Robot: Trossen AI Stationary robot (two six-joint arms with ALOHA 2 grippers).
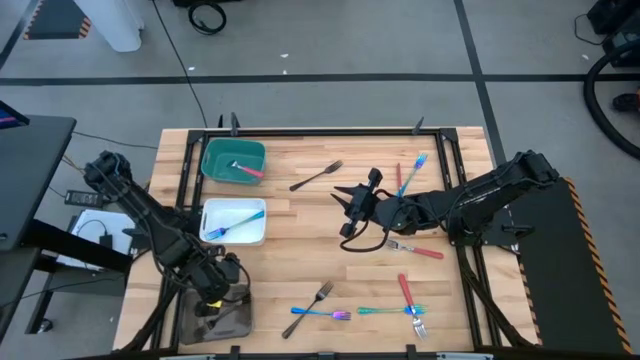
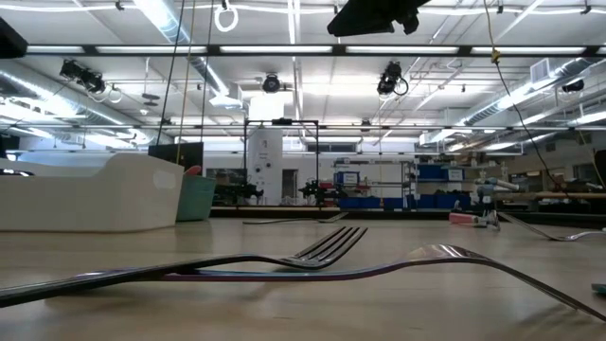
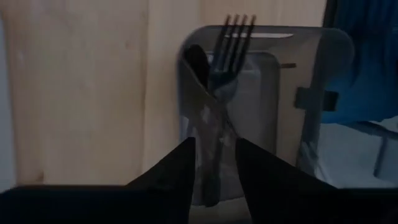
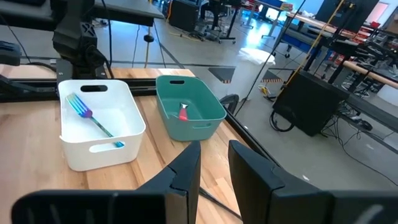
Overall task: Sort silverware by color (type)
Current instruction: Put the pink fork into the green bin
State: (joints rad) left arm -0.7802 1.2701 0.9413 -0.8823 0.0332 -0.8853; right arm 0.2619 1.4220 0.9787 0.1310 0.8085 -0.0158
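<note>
My left gripper (image 3: 215,163) hangs open over the grey tray (image 1: 222,312) at the table's near left corner. Its fingers stand on either side of the handle of a dark fork (image 3: 225,68) that lies in the tray beside a dark spoon (image 3: 198,62). My right gripper (image 1: 346,211) is open and empty above the table's middle, pointing left. The teal tray (image 1: 222,158) holds a red-handled piece (image 1: 250,171). An iridescent fork (image 4: 93,119) lies in the white tray (image 1: 250,232). Loose on the table are a dark fork (image 1: 316,176), another dark fork (image 1: 312,300), red-handled pieces (image 1: 418,250) and iridescent ones (image 1: 390,310).
A black frame (image 1: 330,131) runs along the table's far edge and down both sides. Cutlery clusters at the near edge (image 1: 405,292) and under the right arm (image 1: 410,172). In the low view, two forks (image 2: 322,248) lie close in front.
</note>
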